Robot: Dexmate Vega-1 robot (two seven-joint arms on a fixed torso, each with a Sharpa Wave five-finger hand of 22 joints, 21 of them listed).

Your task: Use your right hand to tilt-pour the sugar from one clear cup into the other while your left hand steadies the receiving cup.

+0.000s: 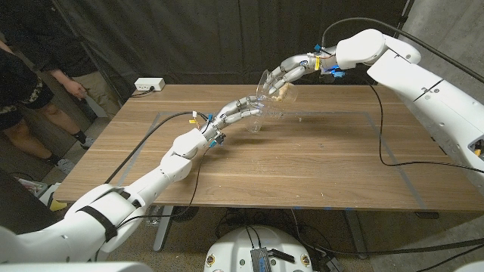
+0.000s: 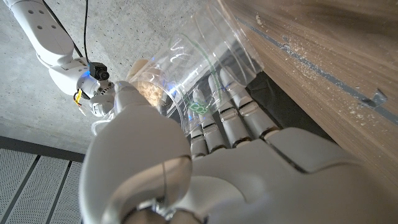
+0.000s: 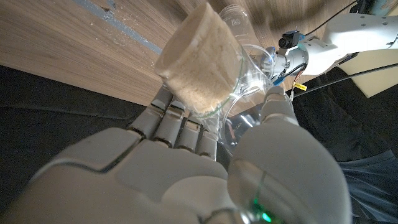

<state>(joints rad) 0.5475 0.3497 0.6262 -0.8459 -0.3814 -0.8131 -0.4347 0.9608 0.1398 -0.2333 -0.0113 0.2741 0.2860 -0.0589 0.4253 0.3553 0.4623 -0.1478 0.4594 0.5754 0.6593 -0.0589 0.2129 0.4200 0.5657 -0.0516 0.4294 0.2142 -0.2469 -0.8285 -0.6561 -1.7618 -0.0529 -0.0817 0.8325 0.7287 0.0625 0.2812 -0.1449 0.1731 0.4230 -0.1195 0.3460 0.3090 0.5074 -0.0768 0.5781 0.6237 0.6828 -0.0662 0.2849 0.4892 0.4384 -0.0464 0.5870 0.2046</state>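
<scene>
My right hand [image 1: 293, 72] holds a clear cup of brownish sugar [image 1: 276, 88] tilted above the table, its mouth pointing down toward the receiving cup. In the right wrist view the sugar [image 3: 198, 67] sits packed in the tilted cup, gripped by my right hand [image 3: 186, 168]. My left hand [image 1: 236, 111] grips the clear receiving cup [image 1: 255, 119], which is held above the table just below the tilted one. In the left wrist view my fingers [image 2: 227, 118] wrap the receiving cup [image 2: 202, 62], with the sugar cup [image 2: 149, 90] beyond it.
Blue tape [image 1: 340, 115] marks a rectangle on the wooden table [image 1: 302, 166]. Grains of sugar [image 2: 311, 59] are scattered on the wood near the cups. A white power strip [image 1: 148, 85] lies at the back left corner. A person [image 1: 30, 83] stands beside the table's left end.
</scene>
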